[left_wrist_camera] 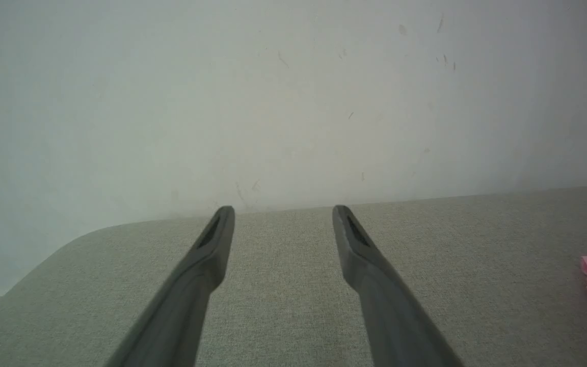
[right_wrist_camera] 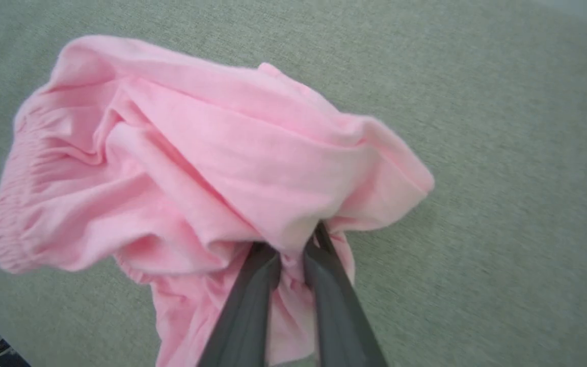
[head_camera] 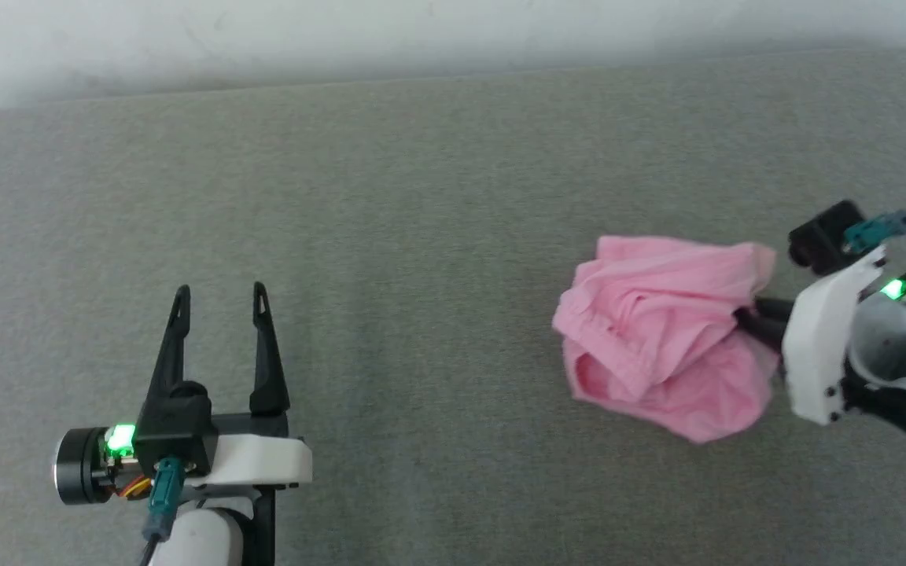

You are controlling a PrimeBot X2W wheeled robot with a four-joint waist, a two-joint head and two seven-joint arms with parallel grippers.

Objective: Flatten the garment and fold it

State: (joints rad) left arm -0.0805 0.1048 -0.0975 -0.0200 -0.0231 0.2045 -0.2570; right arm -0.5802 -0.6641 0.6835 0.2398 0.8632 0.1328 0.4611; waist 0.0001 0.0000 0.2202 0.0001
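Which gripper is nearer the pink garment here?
Right. The right gripper has its jaws closed on a fold of the garment; the left gripper sits open, apart, far to its left.

No text, label, brand, number or sign can be read in any of the views. The pink garment (head_camera: 661,346), at the right of the head view and in the centre of the right wrist view, shows only plain fabric with no legible print.
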